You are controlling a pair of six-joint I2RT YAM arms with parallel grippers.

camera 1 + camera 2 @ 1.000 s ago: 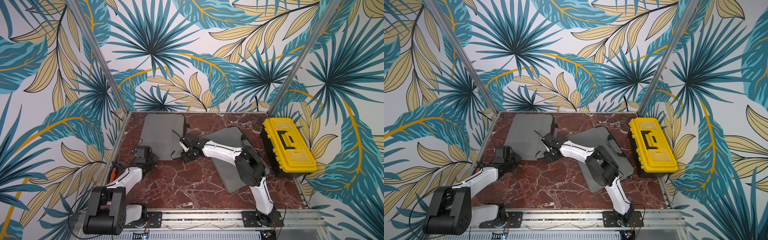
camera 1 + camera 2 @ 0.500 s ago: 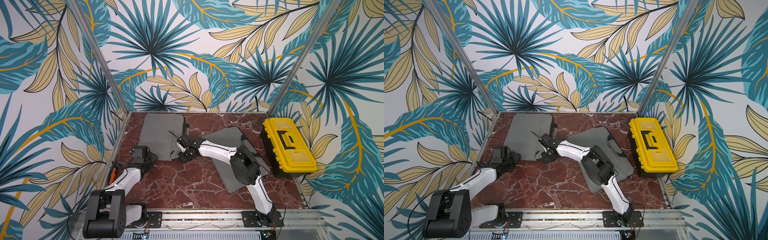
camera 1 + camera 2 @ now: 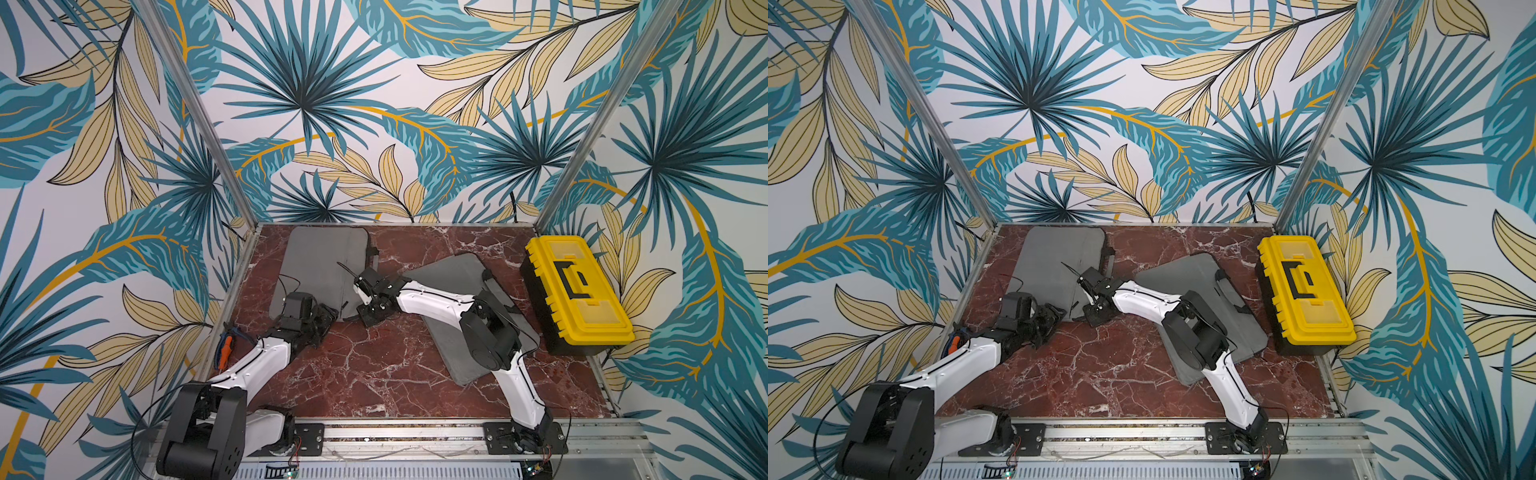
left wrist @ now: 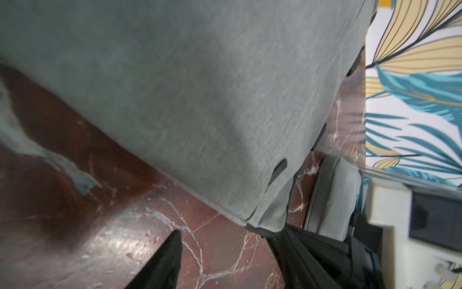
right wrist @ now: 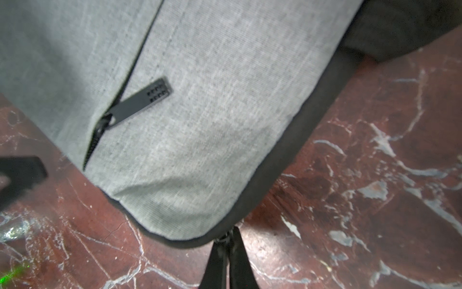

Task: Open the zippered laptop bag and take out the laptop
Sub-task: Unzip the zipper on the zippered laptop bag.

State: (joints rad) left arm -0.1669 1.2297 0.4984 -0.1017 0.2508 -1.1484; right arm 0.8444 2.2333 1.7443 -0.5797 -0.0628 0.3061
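Laptop bag (image 3: 324,266) flat at counter's (image 3: 374,365) far-left, prob. still zipped; L hand (image 4: 228,237) just spread wide, off bag's near corner, while R hand (image 5: 228,247) stays pinched shut on edge zip pull (image 5: 225,236), so bag's unbraced for the tug.

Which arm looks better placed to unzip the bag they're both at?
Right, probably. The right gripper is shut on the zipper pull at the corner of the bag; the left gripper is open beside it, holding nothing.

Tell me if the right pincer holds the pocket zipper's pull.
No, that pull lies free on the bag; the right pincer is shut on the edge zipper.
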